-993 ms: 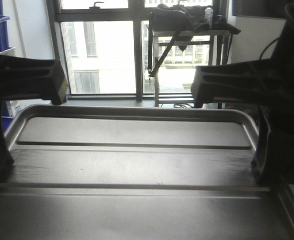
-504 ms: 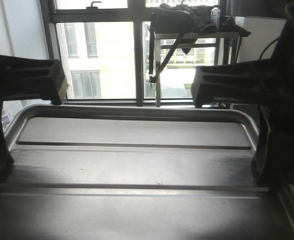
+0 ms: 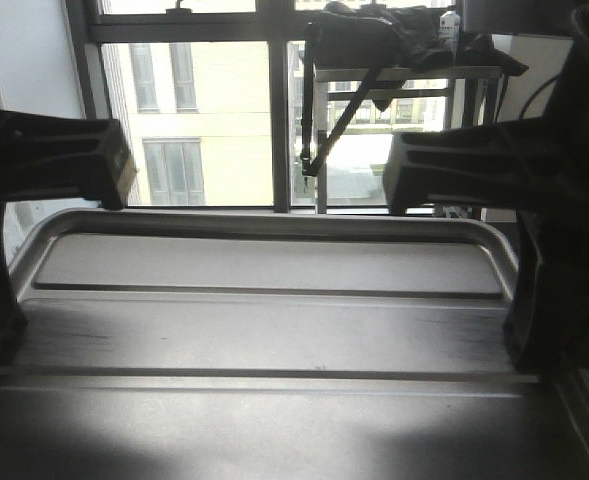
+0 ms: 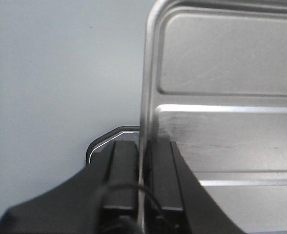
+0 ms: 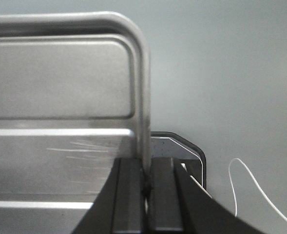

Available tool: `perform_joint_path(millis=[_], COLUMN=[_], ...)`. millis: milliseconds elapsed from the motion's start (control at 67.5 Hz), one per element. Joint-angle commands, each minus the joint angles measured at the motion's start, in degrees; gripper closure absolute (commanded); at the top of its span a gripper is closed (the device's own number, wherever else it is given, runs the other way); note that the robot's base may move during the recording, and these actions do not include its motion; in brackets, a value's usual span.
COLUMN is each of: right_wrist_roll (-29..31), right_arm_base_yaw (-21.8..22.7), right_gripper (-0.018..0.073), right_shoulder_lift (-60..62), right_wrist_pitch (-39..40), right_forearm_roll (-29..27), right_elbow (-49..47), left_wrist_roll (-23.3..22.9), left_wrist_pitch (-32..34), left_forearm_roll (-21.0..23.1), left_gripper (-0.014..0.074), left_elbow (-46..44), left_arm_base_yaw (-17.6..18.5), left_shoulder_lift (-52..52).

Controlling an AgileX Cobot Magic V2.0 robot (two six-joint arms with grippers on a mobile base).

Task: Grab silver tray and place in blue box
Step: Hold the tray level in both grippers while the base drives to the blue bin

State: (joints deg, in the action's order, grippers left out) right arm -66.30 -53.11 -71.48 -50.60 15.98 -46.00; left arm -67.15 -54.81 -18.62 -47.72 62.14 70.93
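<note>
The silver tray point(image 3: 274, 330) with two long ridges fills the front view, held level in the air between both arms. My left gripper point(image 3: 4, 310) is shut on its left rim, and in the left wrist view point(image 4: 144, 151) the jaws pinch the thin rim of the tray point(image 4: 221, 63). My right gripper point(image 3: 524, 320) is shut on the right rim, and in the right wrist view point(image 5: 145, 168) the jaws clamp the rim of the tray point(image 5: 60, 78). The blue box is out of view.
A large window point(image 3: 204, 120) stands ahead. A metal table point(image 3: 404, 72) with a dark bag on it stands at the right in front of it. Grey floor point(image 4: 46, 73) lies below the tray. A thin white cable point(image 5: 250, 180) lies on the floor at the right.
The window and table have grown and spread outward, so the base has moved toward them. The blue shapes at the far left have left the view. Both grips on the tray are unchanged.
</note>
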Motion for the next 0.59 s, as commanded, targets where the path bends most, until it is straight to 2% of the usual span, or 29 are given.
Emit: perform_joint_path(millis=[0, 578], right_wrist_roll=[0.08, 0.08], right_arm_base_yaw=[0.05, 0.05], right_gripper=[0.0505, 0.0505], right_shoulder_lift=[1.67, 1.67], right_wrist_pitch=[0.30, 0.30], right_forearm_roll=[2.13, 2.13], right_elbow=[-1.30, -1.30], left_wrist_roll=[-0.60, -0.60], left_wrist_pitch=[-0.25, -0.25], left_forearm_roll=[-1.51, -1.51], left_gripper=[0.0604, 0.0604], left_elbow=[-1.38, -1.38], left_arm_base_yaw=[0.39, 0.39], left_shoulder_lift=[-1.57, -1.57])
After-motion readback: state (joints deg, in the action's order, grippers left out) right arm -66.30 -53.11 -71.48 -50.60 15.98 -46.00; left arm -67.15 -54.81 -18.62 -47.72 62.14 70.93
